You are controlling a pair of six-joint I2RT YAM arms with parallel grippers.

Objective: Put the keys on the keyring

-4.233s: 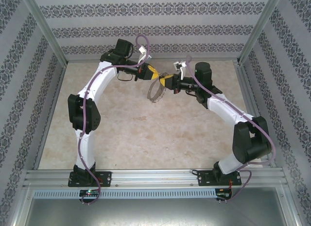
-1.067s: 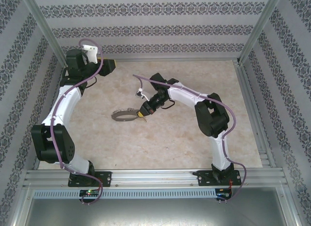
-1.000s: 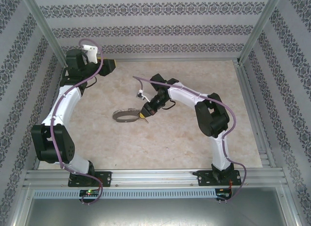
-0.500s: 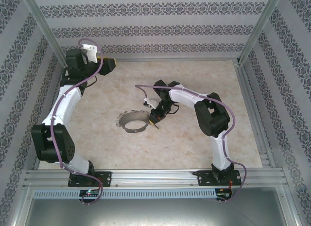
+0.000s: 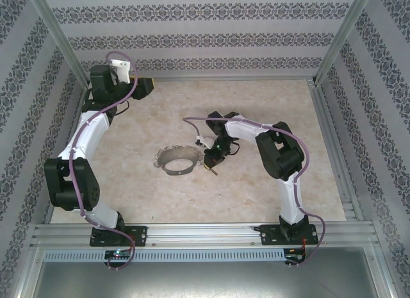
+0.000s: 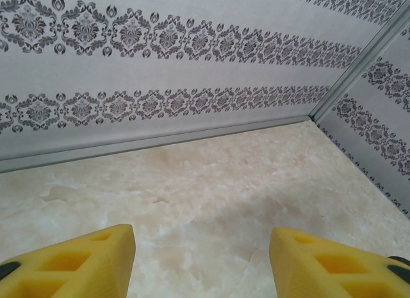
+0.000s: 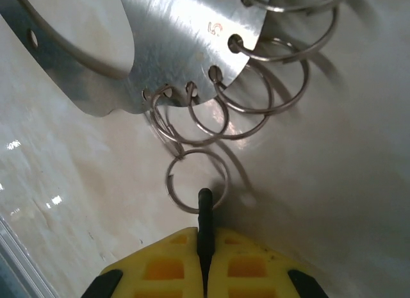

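The keyring (image 5: 174,172) is a wide thin silver hoop lying on the marble table, fringed with small wire loops. In the right wrist view its brushed metal band (image 7: 179,48) has punched holes carrying the loops. My right gripper (image 7: 205,237) is shut on the key's black head (image 7: 205,215), which passes through the lowest small loop (image 7: 172,176). The key's blade sticks out beyond the yellow pads. From above, the right gripper (image 5: 211,162) sits at the hoop's right edge. My left gripper (image 5: 148,86) hovers at the back left, open and empty, its yellow fingers (image 6: 83,266) apart over bare table.
Patterned walls and a metal frame (image 5: 61,45) enclose the marble tabletop (image 5: 256,208). An aluminium rail (image 5: 205,234) carrying both arm bases runs along the near edge. Purple cables trail along both arms.
The right gripper has lowered the keyring toward the near side and tipped downward. The hoop, seen edge-on before, now lies flatter and open to view. The left arm has moved away to the back left.
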